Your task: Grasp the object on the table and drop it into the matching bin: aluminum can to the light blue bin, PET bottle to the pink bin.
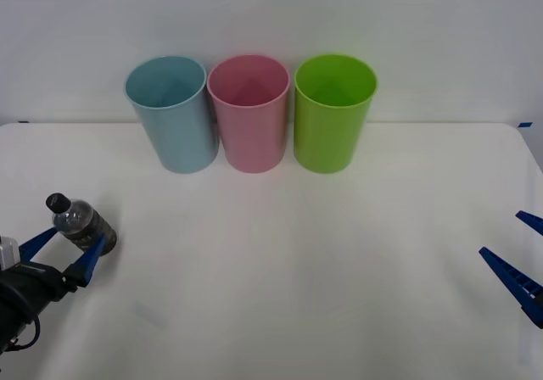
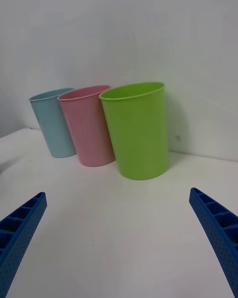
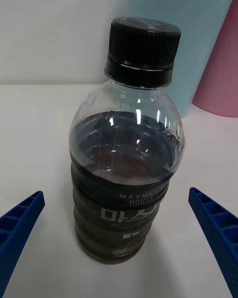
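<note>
Clear plastic PET bottle (image 1: 81,220) with black cap at desk's left edge, between left gripper (image 1: 64,254) jaws, apart; off-centre closing could topple it.

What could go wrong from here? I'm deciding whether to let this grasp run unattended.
1. The left gripper is open around the PET bottle with space on both sides; closing off-centre could tip the upright bottle over on the table.
2. The pink bin stands tight between the light blue bin and the green bin, so a slightly off release could drop into a neighbour.
The right gripper waits open at the table's right edge.
</note>
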`<state>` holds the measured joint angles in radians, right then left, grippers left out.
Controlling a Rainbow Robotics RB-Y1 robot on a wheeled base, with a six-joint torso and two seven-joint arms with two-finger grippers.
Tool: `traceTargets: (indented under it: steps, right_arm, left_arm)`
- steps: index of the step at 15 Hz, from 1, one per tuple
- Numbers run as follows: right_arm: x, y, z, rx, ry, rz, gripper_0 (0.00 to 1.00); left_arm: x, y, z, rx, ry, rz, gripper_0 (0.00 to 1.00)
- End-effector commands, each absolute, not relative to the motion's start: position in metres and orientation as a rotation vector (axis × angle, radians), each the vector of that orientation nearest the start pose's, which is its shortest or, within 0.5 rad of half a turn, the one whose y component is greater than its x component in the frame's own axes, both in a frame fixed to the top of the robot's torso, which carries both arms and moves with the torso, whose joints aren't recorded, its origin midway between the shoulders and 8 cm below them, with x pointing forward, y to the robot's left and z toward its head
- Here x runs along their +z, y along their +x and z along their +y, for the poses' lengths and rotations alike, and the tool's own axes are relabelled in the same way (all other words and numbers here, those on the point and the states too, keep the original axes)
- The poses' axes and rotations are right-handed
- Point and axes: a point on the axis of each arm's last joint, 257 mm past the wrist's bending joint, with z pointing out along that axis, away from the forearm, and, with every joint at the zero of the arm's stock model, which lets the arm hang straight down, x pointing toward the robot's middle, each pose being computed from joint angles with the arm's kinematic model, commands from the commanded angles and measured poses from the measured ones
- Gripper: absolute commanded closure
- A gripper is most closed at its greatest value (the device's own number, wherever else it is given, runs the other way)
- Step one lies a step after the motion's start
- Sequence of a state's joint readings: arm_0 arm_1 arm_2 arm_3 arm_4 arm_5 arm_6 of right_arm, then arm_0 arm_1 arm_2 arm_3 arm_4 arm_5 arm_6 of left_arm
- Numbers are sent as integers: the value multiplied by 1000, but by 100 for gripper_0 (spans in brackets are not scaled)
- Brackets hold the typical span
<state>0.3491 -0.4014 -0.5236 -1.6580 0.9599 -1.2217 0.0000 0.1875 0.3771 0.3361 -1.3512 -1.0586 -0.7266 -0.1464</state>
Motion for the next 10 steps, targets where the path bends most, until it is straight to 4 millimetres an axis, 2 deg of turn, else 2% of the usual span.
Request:
traceTargets:
  steps: [1, 10]
  right_arm:
    - [-169, 342, -330, 567, -465, 1441, 0]
    - [-169, 342, -330, 567, -465, 1441, 0]
  left_arm:
    - [-296, 444, 381, -235, 153, 1697, 0]
    - [-300, 471, 370, -240, 164, 1696, 0]
